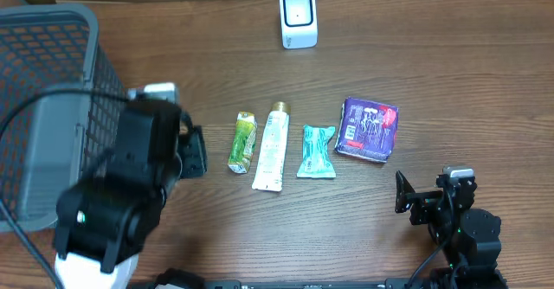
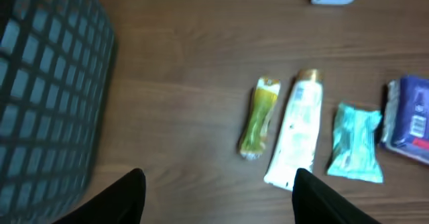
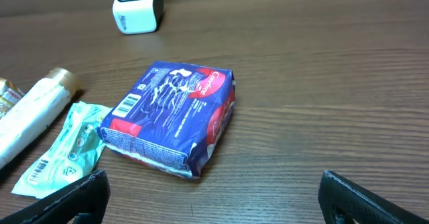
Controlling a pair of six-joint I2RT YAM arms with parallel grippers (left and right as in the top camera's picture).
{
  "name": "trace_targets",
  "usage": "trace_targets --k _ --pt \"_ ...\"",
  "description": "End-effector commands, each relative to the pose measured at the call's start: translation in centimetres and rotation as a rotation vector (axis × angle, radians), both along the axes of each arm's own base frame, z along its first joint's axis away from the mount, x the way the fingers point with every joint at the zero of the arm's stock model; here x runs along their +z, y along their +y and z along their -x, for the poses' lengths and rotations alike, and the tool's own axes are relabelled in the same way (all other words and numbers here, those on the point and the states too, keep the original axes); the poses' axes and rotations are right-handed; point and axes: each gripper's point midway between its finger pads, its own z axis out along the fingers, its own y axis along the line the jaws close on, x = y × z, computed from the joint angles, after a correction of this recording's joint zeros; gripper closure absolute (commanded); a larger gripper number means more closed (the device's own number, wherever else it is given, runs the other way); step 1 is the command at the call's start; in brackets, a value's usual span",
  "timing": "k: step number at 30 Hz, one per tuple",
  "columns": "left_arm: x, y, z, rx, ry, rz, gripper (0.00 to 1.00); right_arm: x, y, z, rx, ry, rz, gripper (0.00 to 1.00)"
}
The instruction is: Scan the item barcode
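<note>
Left fingers [image 2: 124,200] apart and empty, short of the green sachet [image 2: 258,117] lying in the item row on the table [image 2: 188,63], right fingers [image 3: 74,197] wide, empty; centre over it, pinch mid-body, leave barcode clear for the white scanner [image 1: 299,18]

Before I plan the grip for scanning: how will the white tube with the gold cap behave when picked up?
The tube probably squashes if squeezed, since its body looks soft and flattens toward the crimped end. That flat end likely keeps it from rolling far. Its smooth skin may slip a little.
</note>
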Motion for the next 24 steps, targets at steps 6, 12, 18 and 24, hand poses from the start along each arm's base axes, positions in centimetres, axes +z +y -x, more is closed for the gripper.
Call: trace_targets --k 6,12,18,24 --pt "-5.4 0.6 1.1 0.068 0.084 0.007 0.01 0.4 -1.3 0.1 -0.066 0.000 0.035 0.00" --pt "-7.4 0.2 0.0 0.068 0.174 -0.022 0.00 -1.2 -1.6 0.8 -0.079 0.070 0.050 0.00" --pt "-9.9 -0.1 -1.0 0.070 0.276 -0.057 0.00 -0.8 -1.6 0.6 -0.082 0.052 0.049 0.00" --pt "-12.8 -0.4 -1.8 0.071 0.390 -0.097 0.00 3.6 1.9 -0.4 0.091 -0.119 -0.074 0.00"
